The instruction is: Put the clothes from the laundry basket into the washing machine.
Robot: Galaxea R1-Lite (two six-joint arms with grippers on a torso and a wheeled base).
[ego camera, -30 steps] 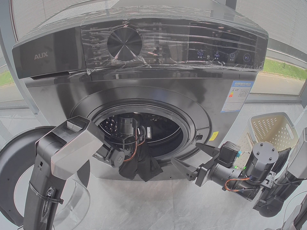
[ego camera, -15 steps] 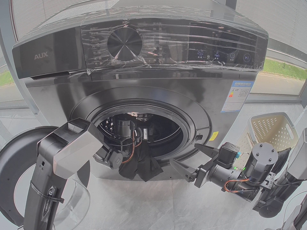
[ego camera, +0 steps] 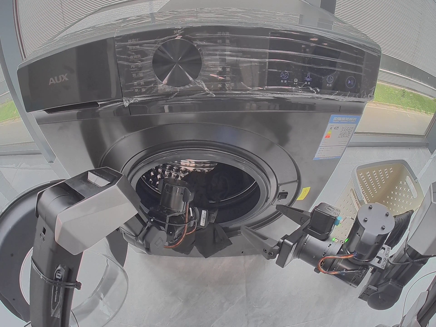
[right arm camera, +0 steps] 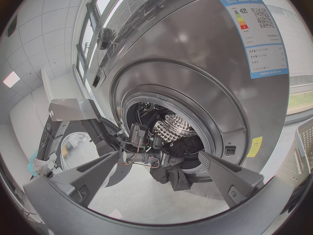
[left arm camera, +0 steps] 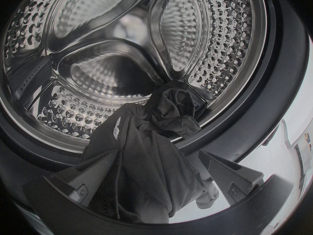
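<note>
The washing machine [ego camera: 281,137] stands with its round opening uncovered. A black garment [ego camera: 213,244] lies over the lower rim, part inside the steel drum [left arm camera: 107,66] and part hanging down the front [right arm camera: 174,177]. My left gripper [left arm camera: 156,180] is at that lower rim, open, its fingers wide on either side of the bunched cloth [left arm camera: 146,167]. My right gripper [ego camera: 261,218] hangs open and holds nothing, to the right of the opening and apart from the cloth. The beige laundry basket [ego camera: 386,182] stands at the far right; its contents are hidden.
The machine's door [ego camera: 13,232] is swung open at the lower left, behind my left arm. Pale floor tiles [ego camera: 204,291] stretch in front of the machine. Windows run behind the machine.
My left gripper has drawn back out of the drum and down to the lower rim. The hanging part of the garment still reaches as low as before. The right arm has barely moved.
</note>
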